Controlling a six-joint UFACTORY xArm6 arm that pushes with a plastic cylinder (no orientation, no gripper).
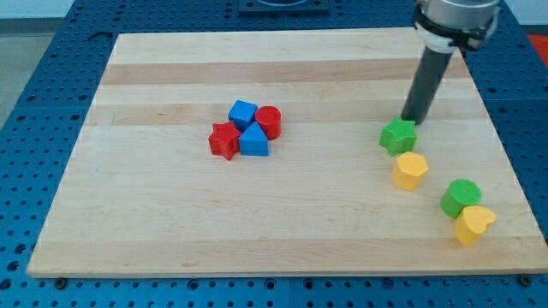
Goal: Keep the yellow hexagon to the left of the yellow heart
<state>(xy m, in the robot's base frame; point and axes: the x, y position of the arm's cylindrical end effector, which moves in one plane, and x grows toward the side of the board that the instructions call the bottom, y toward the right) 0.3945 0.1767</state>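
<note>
The yellow hexagon [410,170] lies on the wooden board at the view's right, just below a green star [398,135]. The yellow heart [473,224] lies further right and lower, near the board's bottom right corner, touching a green cylinder [461,197] above it. The hexagon is to the left of the heart. My tip [411,119] stands just above the green star's upper right edge, touching it or nearly so, a block's width above the hexagon.
A cluster near the board's middle holds a red star [224,140], a blue triangle [253,140], a blue cube [243,113] and a red cylinder [269,121]. The board's right edge [499,145] is close to the heart.
</note>
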